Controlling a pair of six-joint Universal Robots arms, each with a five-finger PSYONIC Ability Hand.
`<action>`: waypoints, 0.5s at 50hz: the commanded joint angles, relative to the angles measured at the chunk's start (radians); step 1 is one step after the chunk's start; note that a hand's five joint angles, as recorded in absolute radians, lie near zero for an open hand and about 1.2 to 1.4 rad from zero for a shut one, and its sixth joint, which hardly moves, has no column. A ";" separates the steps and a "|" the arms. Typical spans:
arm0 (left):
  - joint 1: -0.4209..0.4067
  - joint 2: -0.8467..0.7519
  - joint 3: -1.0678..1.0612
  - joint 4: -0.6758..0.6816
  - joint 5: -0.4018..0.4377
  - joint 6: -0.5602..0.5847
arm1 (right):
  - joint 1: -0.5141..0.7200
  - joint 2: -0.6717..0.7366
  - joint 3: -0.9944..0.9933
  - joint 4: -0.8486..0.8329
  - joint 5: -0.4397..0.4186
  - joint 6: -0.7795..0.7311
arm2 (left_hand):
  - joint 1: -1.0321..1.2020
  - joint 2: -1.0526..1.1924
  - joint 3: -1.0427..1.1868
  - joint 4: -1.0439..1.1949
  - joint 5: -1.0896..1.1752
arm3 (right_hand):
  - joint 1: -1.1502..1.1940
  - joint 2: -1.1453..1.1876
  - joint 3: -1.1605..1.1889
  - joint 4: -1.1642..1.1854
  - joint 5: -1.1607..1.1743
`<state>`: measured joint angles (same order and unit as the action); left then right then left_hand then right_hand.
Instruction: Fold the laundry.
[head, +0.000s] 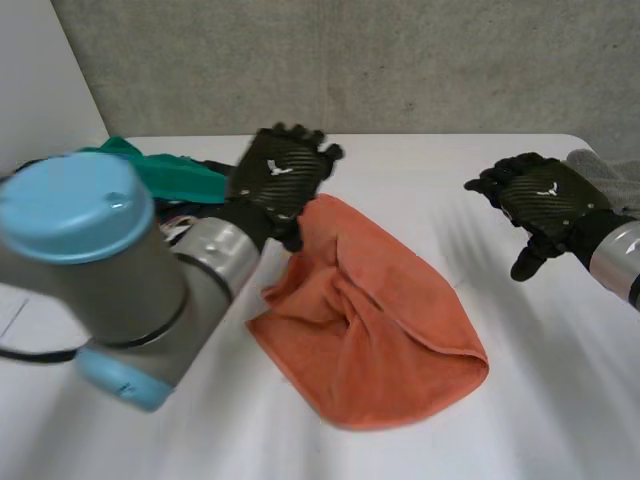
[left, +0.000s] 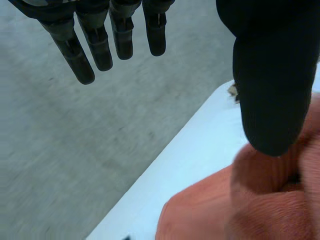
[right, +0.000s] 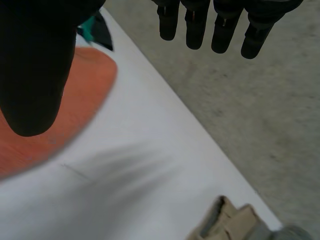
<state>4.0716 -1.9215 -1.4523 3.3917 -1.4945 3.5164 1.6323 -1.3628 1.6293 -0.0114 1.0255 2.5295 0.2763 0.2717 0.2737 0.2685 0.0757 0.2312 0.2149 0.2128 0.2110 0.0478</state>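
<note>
An orange towel (head: 370, 325) lies crumpled and partly folded in the middle of the white table (head: 540, 400). My left hand (head: 283, 180) hovers over its far left corner, open, fingers straight and thumb apart, holding nothing. In the left wrist view the fingers (left: 85, 45) point past the table edge and the thumb (left: 272, 85) hangs just above the orange towel (left: 225, 215). My right hand (head: 540, 205) floats open above the bare table to the right of the towel, apart from it. The right wrist view has the orange towel (right: 75, 100) beyond the thumb (right: 35, 65).
A green cloth (head: 170, 175) and other dark laundry lie at the far left of the table behind my left arm. A grey-beige cloth (head: 605, 170) sits at the far right edge, also seen as a beige cloth (right: 235, 222). A grey wall lies beyond the table's far edge.
</note>
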 joint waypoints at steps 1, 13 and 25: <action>0.012 0.087 -0.195 -0.028 -0.113 -0.088 | 0.072 0.048 -0.160 0.255 -0.053 -0.015 | -0.016 -0.011 -0.013 -0.008 0.010 | -0.057 -0.040 -0.038 -0.036 -0.048; 0.056 0.095 -0.365 -0.031 -0.147 -0.103 | 0.317 0.272 -0.295 0.186 -0.090 -0.294 | -0.010 -0.005 -0.007 -0.002 0.016 | -0.057 -0.040 -0.038 -0.036 -0.048; 0.078 0.065 -0.349 -0.014 -0.138 -0.103 | 0.388 0.406 -0.345 0.192 -0.117 -0.454 | -0.010 -0.005 -0.007 -0.002 0.016 | 0.241 0.257 0.259 0.261 0.249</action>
<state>4.1422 -1.8374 -1.8181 3.3665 -1.6362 3.4129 2.0077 -0.9877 1.2889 0.1772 0.9159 2.0876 0.2762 0.2717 0.2737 0.2685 0.0757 0.2558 0.2547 0.2572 0.2567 0.0844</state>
